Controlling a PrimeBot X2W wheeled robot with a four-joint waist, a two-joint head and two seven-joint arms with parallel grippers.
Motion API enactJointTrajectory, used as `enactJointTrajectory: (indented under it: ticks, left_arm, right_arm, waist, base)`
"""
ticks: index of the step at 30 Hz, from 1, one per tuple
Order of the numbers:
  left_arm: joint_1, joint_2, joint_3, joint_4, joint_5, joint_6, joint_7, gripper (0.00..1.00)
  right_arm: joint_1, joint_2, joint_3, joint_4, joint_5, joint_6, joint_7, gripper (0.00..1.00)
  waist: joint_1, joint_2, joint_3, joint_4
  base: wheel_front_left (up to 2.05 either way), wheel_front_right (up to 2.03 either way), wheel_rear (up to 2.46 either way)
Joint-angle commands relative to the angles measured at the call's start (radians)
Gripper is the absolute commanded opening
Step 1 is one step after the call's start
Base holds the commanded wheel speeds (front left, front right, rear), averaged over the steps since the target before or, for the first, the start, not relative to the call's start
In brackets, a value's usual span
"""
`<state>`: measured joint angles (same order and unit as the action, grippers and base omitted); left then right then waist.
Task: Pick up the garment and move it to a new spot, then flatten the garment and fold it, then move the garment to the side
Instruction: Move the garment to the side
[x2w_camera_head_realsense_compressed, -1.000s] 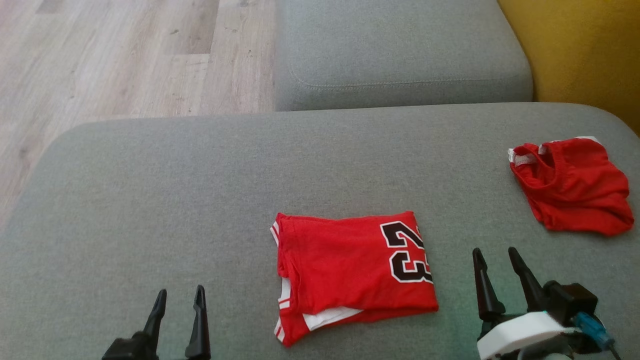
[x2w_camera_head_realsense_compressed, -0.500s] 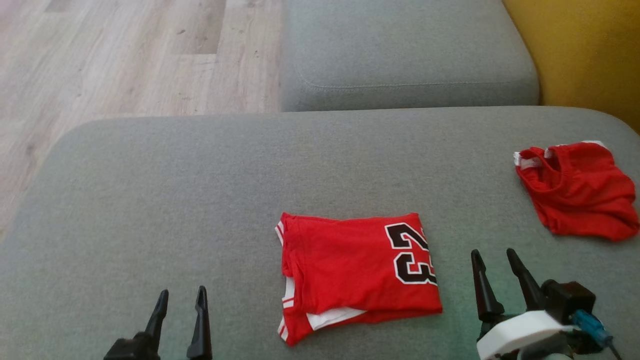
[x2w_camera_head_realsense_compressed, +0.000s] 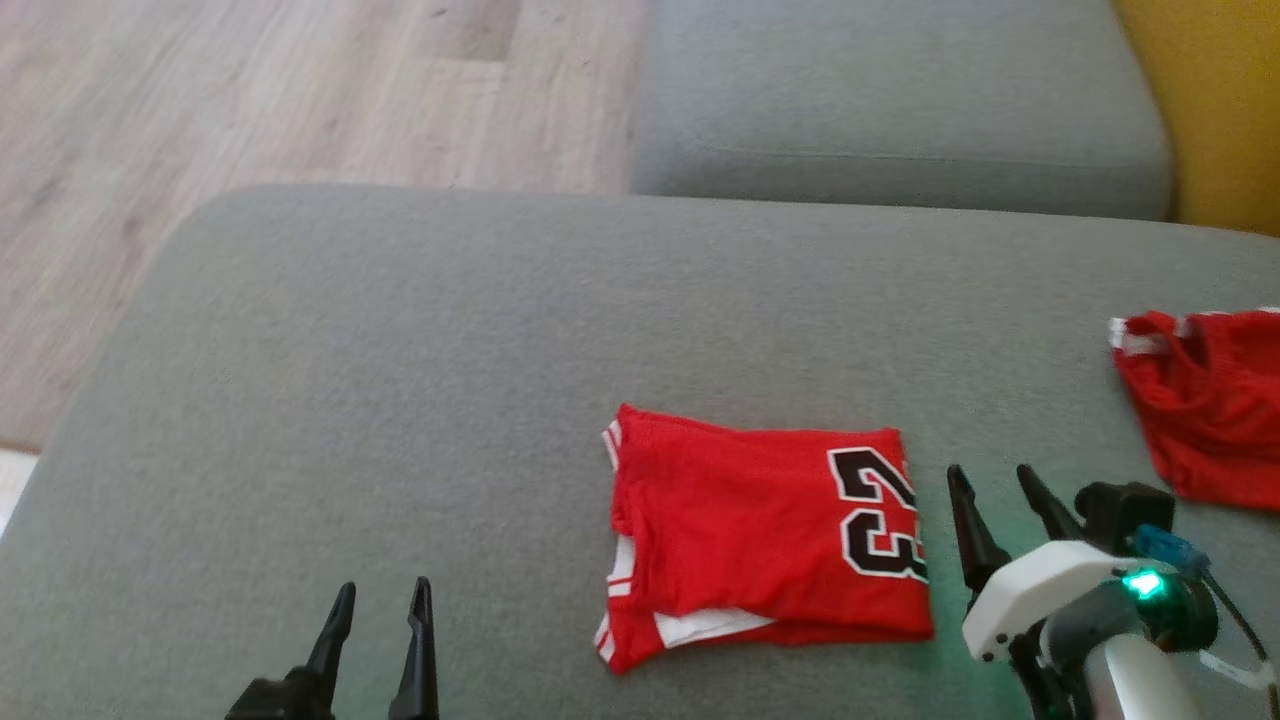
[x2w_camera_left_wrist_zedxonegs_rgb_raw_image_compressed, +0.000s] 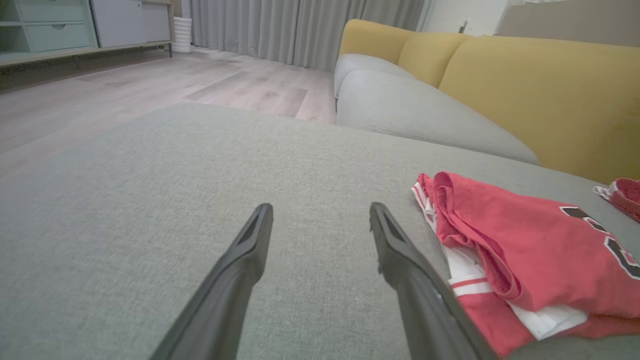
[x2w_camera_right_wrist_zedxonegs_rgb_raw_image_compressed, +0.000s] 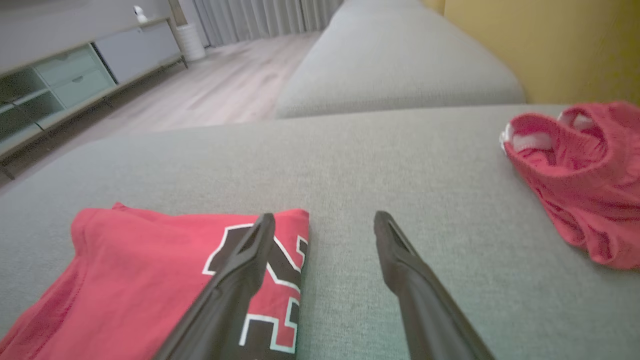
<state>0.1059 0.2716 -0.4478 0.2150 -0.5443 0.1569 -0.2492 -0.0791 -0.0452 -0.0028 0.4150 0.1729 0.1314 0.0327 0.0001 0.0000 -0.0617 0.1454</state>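
A red garment (x2w_camera_head_realsense_compressed: 760, 530) with a black "23" lies folded flat on the grey cushion (x2w_camera_head_realsense_compressed: 400, 380), a white layer showing at its front edge. My left gripper (x2w_camera_head_realsense_compressed: 385, 590) hovers open to its left, clear of the cloth; in the left wrist view the garment (x2w_camera_left_wrist_zedxonegs_rgb_raw_image_compressed: 525, 235) sits just right of my left gripper (x2w_camera_left_wrist_zedxonegs_rgb_raw_image_compressed: 320, 207). My right gripper (x2w_camera_head_realsense_compressed: 990, 472) stands open just off the garment's right edge. In the right wrist view one finger overlaps the numbered end of the garment (x2w_camera_right_wrist_zedxonegs_rgb_raw_image_compressed: 140, 260), and my right gripper (x2w_camera_right_wrist_zedxonegs_rgb_raw_image_compressed: 325, 215) holds nothing.
A second red garment (x2w_camera_head_realsense_compressed: 1210, 400), crumpled, lies at the cushion's far right, also visible as a crumpled heap (x2w_camera_right_wrist_zedxonegs_rgb_raw_image_compressed: 585, 175). Beyond is another grey seat (x2w_camera_head_realsense_compressed: 900, 110) with a yellow backrest (x2w_camera_head_realsense_compressed: 1220, 110). Wooden floor (x2w_camera_head_realsense_compressed: 250, 100) lies past the cushion's left and far edges.
The head camera has swung, so the whole scene has slid right in view. My right gripper now stands closer to the folded garment's right edge. Both grippers remain open.
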Motion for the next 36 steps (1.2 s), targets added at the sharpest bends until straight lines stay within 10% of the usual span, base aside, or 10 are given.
enactJointTrajectory:
  ticks: [1,15,16,20,36]
  left_arm:
    - [-0.063,0.003,0.033,-0.023,0.008,-0.003,-0.011,1.0]
    - [-0.079,-0.005,0.051,-0.025,0.013,-0.004,-0.012,1.0]
    - [-0.08,-0.007,0.053,-0.026,0.014,-0.003,-0.012,1.0]
    - [-0.084,-0.009,0.063,-0.03,0.018,-0.004,-0.012,1.0]
    - [-0.118,-0.013,0.101,-0.062,0.063,-0.025,-0.012,1.0]
  right_arm:
    - [-0.054,-0.005,0.015,0.006,-0.006,-0.001,0.017,1.0]
    - [-0.128,-0.005,0.048,0.229,0.018,-0.001,0.073,1.0]
    - [-0.134,-0.005,0.055,0.238,0.02,-0.001,0.073,0.61]
    - [-0.163,-0.005,0.081,0.26,0.028,-0.001,0.062,0.0]
    - [-0.318,-0.006,-0.039,0.151,-0.069,-0.001,0.015,0.0]
  waist:
    - [-0.0001,0.0,0.024,0.036]
    - [-0.0001,0.0,0.1,0.117]
    - [-0.0001,0.0,0.103,0.116]
    - [-0.0001,0.0,0.113,0.095]
    - [-0.0001,0.0,0.196,-0.319]
  base:
    - [0.0,0.0,0.0]
    - [0.0,0.0,0.0]
    - [0.0,0.0,0.0]
    - [0.0,0.0,0.0]
    - [0.0,0.0,0.0]
